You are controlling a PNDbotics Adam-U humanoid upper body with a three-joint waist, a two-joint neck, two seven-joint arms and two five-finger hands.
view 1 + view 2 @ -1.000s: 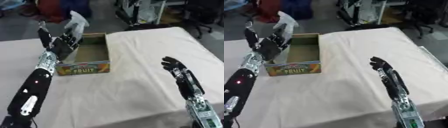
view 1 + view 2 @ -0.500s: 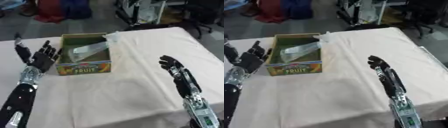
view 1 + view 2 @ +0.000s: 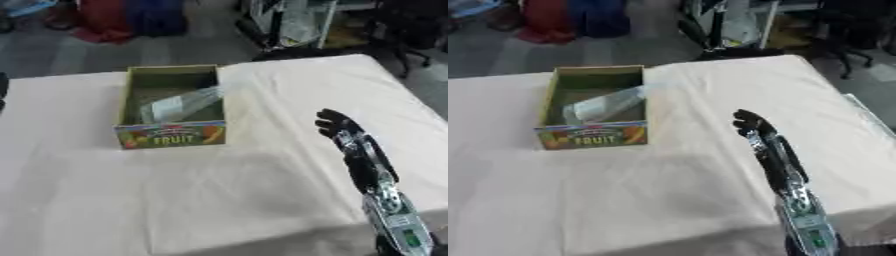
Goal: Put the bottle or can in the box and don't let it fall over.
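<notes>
We see the clear bottle point(image 3: 179, 104) inside the green box point(image 3: 169, 135), lying tilted from the box's 7 o'clock corner up across its 2 o'clock rim rather than standing. We judge the placing fails the upright condition; doing the step well would mean righting it so its base sits flat on the box floor. Our right hand point(image 3: 340, 131) hangs at 4 o'clock from the box, well apart, fingers relaxed and holding nothing. Our left hand shows only as a dark sliver at the 9 o'clock frame edge, so we cannot tell its fingers. The cloth-covered table point(image 3: 219, 200) offers open room toward 6 o'clock; its far edge runs just behind the box.
</notes>
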